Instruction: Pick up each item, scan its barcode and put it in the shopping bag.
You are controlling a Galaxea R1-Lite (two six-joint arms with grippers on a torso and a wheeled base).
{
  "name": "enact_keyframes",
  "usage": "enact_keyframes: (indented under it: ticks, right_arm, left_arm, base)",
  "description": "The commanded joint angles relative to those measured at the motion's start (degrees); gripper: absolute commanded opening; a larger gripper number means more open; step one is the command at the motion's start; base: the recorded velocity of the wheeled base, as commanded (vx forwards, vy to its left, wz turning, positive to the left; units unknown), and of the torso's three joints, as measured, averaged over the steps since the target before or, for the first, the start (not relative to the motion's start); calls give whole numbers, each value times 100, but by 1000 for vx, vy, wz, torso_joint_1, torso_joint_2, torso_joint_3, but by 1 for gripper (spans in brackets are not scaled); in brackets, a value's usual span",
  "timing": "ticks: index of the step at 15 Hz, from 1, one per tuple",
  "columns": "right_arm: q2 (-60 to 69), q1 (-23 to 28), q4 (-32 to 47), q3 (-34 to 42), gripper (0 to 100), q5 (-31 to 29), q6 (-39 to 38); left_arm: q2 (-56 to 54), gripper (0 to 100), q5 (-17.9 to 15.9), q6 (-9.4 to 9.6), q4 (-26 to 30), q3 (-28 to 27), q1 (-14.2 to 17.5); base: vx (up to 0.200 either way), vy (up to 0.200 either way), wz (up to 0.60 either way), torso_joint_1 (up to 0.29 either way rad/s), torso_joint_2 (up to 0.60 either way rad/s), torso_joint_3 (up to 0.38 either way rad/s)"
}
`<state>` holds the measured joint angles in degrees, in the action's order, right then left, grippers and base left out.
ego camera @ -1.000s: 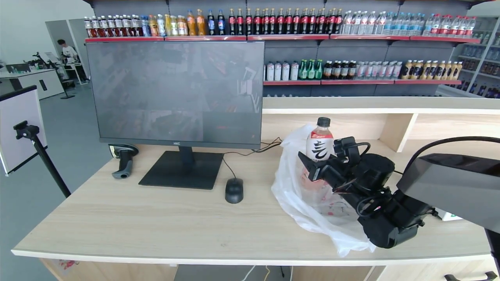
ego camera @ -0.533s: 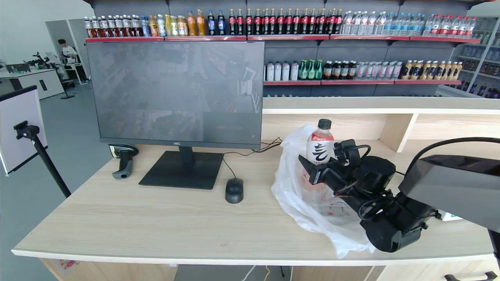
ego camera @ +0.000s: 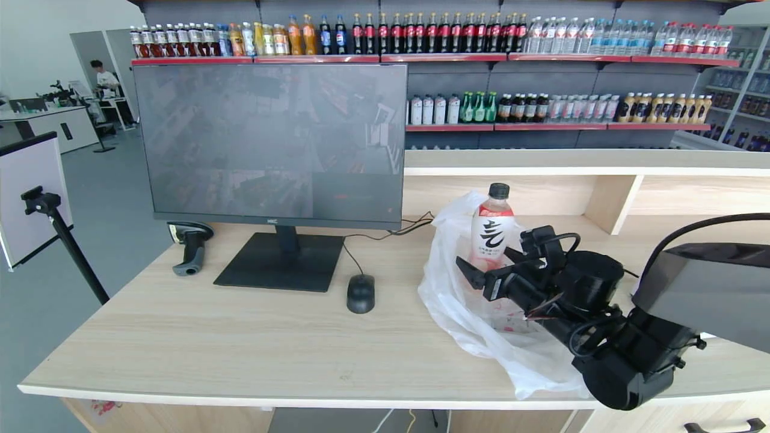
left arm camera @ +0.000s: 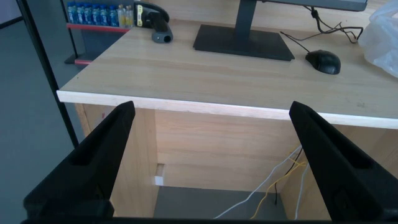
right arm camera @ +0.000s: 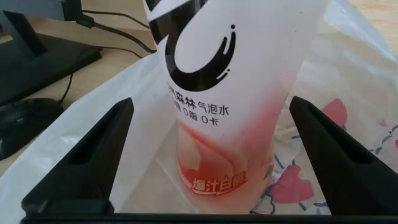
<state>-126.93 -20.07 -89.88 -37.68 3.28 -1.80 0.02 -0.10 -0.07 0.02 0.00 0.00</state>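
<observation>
head / bottle: bottle (ego camera: 492,231) upright inside the open white bag (ego camera: 457,307), right of the monitor (ego camera: 271,141), on the far half of the surface (ego camera: 210,349).
head / right gripper: right gripper (ego camera: 485,258) just on the near side of the bottle, over the bag. Fingers spread, holding nothing.
head / rest: mouse (ego camera: 360,293) between monitor base and bag. Scanner (ego camera: 191,246) at far left of the surface. Drink shelves (ego camera: 541,59) behind.
left wrist / left gripper: left gripper (left arm camera: 212,107) low, off the near edge of the surface (left arm camera: 186,68). Fingers (left arm camera: 93,162) wide apart, nothing between them.
left wrist / beyond: scanner (left arm camera: 158,25), monitor base (left arm camera: 242,40), mouse (left arm camera: 324,61) and an edge of the bag (left arm camera: 385,37) on the surface.
right wrist / bottle: bottle (right arm camera: 230,93) centred ahead of the fingers (right arm camera: 87,168), with a gap to each. Its base sits in the bag (right arm camera: 348,74).
right wrist / fingers: wide apart, no contact with bottle visible.
right wrist / rest: mouse (right arm camera: 25,124) and monitor base (right arm camera: 37,56) left of the bag.
</observation>
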Motion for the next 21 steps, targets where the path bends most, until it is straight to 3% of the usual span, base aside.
enact_keyframes:
  ticks: [1, 7, 13, 19, 21]
  right_arm:
    - [555, -24, -12, 235, 100, -3, 22]
    - [1830, -94, -12, 1351, 100, -3, 13]
    - [2761, -314, -12, 1922, 100, -3, -4]
    - [2700, -358, -12, 1694, 100, -3, -127]
    - [2577, -366, -12, 1676, 100, -3, -127]
  left_arm:
    - [-2, 100, -8, 7, -2, 0, 0]
    - [-2, 100, -8, 42, -2, 0, 0]
    - [-2, 100, -8, 34, 6, 0, 0]
    - [-2, 100, -8, 51, 6, 0, -9]
    - [-2, 100, -8, 95, 6, -9, -9]
  base:
    - [0, 0, 0, 0, 0, 0]
    - [0, 0, 0, 0, 0, 0]
    - [-33, 0, 0, 0, 1, 1]
    - [-200, 0, 0, -2, 6, 5]
    - [0, 0, 0, 0, 0, 0]
